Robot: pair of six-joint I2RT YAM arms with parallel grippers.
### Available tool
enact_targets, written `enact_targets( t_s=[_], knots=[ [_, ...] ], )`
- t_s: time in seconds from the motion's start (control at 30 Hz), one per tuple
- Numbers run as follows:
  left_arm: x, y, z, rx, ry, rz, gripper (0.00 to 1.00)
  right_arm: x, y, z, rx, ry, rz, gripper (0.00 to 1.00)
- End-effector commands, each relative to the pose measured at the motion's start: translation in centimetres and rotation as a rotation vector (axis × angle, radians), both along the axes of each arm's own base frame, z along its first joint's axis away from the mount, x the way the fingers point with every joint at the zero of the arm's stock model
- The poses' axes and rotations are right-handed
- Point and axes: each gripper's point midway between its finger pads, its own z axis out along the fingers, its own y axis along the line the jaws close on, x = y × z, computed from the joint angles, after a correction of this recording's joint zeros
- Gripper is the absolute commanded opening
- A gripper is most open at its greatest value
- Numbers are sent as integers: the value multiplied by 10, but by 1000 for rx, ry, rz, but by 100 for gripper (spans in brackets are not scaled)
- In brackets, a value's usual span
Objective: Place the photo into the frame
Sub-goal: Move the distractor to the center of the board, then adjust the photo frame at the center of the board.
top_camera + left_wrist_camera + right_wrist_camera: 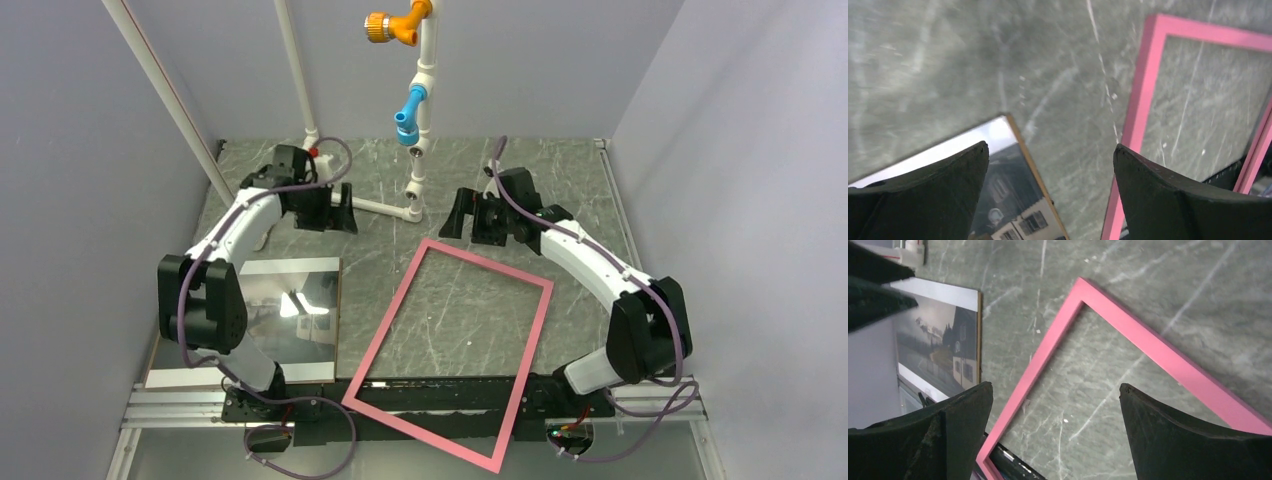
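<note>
The photo [290,310], a glossy print of a white house under a grey sky, lies flat at the left of the table. It also shows in the left wrist view [1008,200] and the right wrist view [943,355]. The pink frame [385,320] lies flat and skewed in the middle, its near corner over the arms' base rail. My left gripper [345,210] hovers open beyond the photo, holding nothing [1050,146]. My right gripper [455,215] hovers open beyond the frame's far corner, also holding nothing [1055,385]. The frame's rim shows in both wrist views [1143,90] [1148,340].
A white pipe stand [425,100] with orange and blue fittings rises at the back centre, its foot between the two grippers. A thin tan board edge [339,320] runs along the photo's right side. Grey walls close in the left, right and back.
</note>
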Motion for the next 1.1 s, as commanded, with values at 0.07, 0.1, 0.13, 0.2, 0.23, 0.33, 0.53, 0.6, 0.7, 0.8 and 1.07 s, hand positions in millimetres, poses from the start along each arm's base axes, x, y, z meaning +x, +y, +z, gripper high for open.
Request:
enact_targets(
  t_s=[0.07, 0.1, 0.13, 0.2, 0.23, 0.33, 0.53, 0.6, 0.7, 0.8, 1.07],
  knots=[
    [-43, -62, 2, -109, -15, -91, 94, -8, -23, 9, 169, 17, -73, 100],
    [-50, -69, -2, -108, -9, -101, 93, -10, -29, 5, 177, 32, -88, 100],
    [-58, -75, -8, -101, 1, -110, 93, -12, -35, 1, 181, 47, -104, 100],
    [-73, -86, -19, -84, 22, -132, 92, -15, -49, -7, 185, 74, -137, 100],
    [-80, -91, -24, -82, 31, -145, 91, -18, -54, -10, 182, 86, -148, 100],
    [-100, -103, -41, -59, 64, -173, 88, -23, -70, -18, 146, 104, -186, 100],
    [-124, -108, -66, 34, 92, -170, 85, -40, -96, -32, 12, 151, -272, 100],
    [-128, -106, -68, 71, 78, -165, 85, -47, -105, -37, -30, 175, -304, 100],
    [-132, -107, -69, 111, 52, -177, 86, -61, -118, -44, -83, 206, -356, 100],
    [-136, -107, -76, 151, 50, -201, 86, -74, -131, -53, -133, 251, -428, 100],
    [-143, -115, -90, 147, 61, -236, 81, -106, -151, -74, -241, 415, -544, 100]
  ],
)
